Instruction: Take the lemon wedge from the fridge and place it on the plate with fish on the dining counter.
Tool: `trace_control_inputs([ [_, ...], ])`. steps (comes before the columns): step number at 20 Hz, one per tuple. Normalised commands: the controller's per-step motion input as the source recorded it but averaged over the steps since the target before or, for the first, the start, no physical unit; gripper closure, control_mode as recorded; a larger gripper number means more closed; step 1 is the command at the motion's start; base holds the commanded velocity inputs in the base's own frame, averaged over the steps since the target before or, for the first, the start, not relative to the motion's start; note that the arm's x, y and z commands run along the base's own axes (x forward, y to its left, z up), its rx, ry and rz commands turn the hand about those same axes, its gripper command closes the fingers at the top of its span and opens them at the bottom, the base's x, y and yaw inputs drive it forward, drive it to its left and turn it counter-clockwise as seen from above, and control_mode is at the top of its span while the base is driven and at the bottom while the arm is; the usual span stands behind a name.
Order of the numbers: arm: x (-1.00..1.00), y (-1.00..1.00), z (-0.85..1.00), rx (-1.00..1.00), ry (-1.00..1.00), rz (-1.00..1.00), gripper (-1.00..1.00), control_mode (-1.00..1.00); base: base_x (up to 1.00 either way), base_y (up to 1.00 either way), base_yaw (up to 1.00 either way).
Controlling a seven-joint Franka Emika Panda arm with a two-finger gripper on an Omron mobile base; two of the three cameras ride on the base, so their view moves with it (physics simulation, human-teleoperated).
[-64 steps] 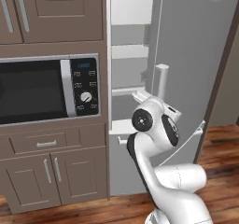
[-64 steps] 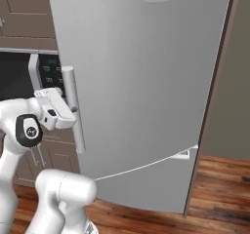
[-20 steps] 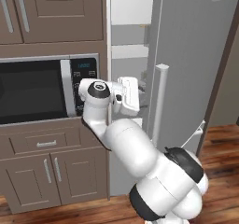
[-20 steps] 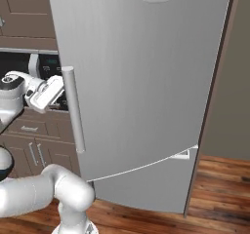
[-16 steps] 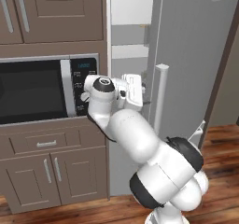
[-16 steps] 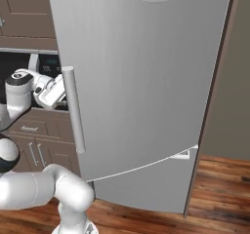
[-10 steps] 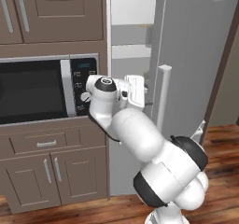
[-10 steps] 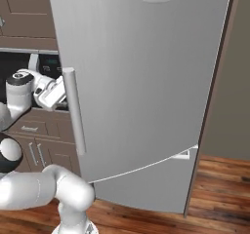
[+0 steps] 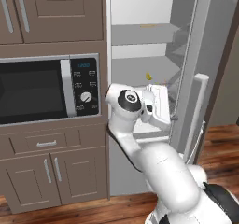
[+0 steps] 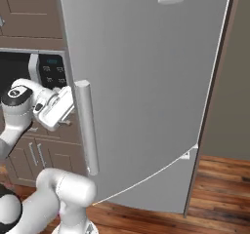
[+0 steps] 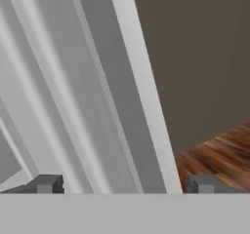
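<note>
If you reach for the wedge (image 9: 149, 76) at twelve o'clock, your wide-open, empty gripper (image 11: 122, 184) may clip the door (image 10: 146, 82).

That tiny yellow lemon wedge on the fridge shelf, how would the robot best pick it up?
Probably across its narrow middle, coming in from the fridge's open front, above the shelf. The lemon wedge is tiny, curved and lies flat, so the open tool should straddle it and pinch its sides.
</note>
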Motion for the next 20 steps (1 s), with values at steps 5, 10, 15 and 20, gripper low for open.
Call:
trace_control_inputs([
  [5,-1.00,-0.99,0.00,0.06,-0.04,0.03,-1.00,-1.00,0.00,0.00,0.00],
  [10,-1.00,-1.00,0.00,0.06,-0.02,0.03,-1.00,-1.00,0.00,0.00,0.00],
  [15,-0.91,-0.72,0.37,0.15,-0.04,-0.01,-1.00,-1.00,0.00,0.00,0.00],
  [20,-0.51,-0.12,0.79,0.14,0.00,-0.10,-1.00,-1.00,0.00,0.00,0.00],
])
